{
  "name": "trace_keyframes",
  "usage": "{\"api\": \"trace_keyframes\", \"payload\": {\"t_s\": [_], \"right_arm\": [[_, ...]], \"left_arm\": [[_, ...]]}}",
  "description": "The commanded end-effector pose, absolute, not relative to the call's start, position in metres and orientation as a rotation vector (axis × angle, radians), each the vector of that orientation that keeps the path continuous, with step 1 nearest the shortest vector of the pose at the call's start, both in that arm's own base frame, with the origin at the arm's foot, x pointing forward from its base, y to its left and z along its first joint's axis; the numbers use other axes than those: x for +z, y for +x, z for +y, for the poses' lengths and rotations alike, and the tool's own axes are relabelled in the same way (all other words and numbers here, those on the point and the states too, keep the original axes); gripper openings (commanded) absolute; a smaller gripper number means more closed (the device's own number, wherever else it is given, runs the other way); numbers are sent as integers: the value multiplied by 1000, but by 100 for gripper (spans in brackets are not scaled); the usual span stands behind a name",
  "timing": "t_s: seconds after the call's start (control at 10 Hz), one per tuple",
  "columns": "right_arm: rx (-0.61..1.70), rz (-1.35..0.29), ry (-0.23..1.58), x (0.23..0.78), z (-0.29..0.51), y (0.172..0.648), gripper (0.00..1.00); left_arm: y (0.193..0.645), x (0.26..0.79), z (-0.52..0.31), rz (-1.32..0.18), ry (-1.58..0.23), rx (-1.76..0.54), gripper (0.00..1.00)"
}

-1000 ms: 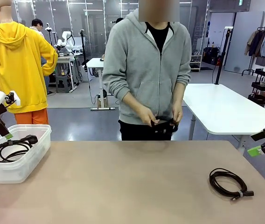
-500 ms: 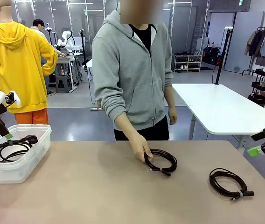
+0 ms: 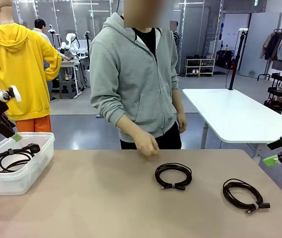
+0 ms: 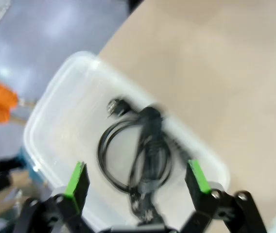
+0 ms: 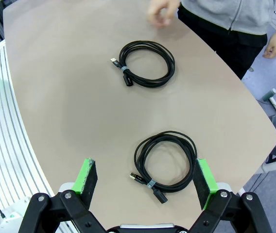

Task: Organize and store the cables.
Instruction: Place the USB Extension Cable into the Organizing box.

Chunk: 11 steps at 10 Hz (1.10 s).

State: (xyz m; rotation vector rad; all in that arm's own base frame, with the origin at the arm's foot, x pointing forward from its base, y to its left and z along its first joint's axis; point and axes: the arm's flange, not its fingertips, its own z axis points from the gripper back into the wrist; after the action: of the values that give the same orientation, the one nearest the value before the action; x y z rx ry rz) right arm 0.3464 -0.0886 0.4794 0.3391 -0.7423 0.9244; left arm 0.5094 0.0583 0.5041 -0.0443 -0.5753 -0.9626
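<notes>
Scene: a tan table (image 3: 106, 203) that I share with a person in a grey hooded top, who stands at its far side.

My left gripper (image 4: 137, 175): jaws spread wide and empty, hanging above the clear plastic bin (image 3: 29, 171) at my left end of the table. The wrist view here is blurred.

My right gripper (image 5: 145, 178): jaws wide apart and holding nothing, poised off the table's right edge and looking down over the nearer coil.

Binned cable (image 3: 9, 156): a black cord wound in a loose coil, lying on the bin's floor with a chunky plug toward the far wall.

Middle cable (image 3: 173, 176): a round black coil lying flat just right of the table's centre, with its small plug ends gathered at my side. Nothing touches it.

Right cable (image 3: 244, 195): a second black coil lying flat near the table's right corner, bound by a light tie beside its plugs. It is well apart from the middle cable.

Person's hand (image 3: 147, 145): loosely curled and blurred, above the table's far edge, near the middle cable but clear of it.
</notes>
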Motion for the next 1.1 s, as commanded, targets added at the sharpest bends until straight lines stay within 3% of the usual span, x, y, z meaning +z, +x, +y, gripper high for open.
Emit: {"api": "trace_keyframes", "payload": {"t_s": [0.0, 0.3, 0.6, 1.0], "right_arm": [[915, -743, 340, 480, -87, 347, 100], [915, -743, 340, 480, -87, 347, 100], [915, -743, 340, 480, -87, 347, 100], [915, -743, 340, 480, -87, 347, 100]], "left_arm": [[438, 516, 76, -688, -218, -1042, 100], [350, 506, 59, -827, -347, -1143, 100], [305, 481, 47, -868, -412, -1201, 100], [319, 495, 51, -839, -391, -1188, 100]]}}
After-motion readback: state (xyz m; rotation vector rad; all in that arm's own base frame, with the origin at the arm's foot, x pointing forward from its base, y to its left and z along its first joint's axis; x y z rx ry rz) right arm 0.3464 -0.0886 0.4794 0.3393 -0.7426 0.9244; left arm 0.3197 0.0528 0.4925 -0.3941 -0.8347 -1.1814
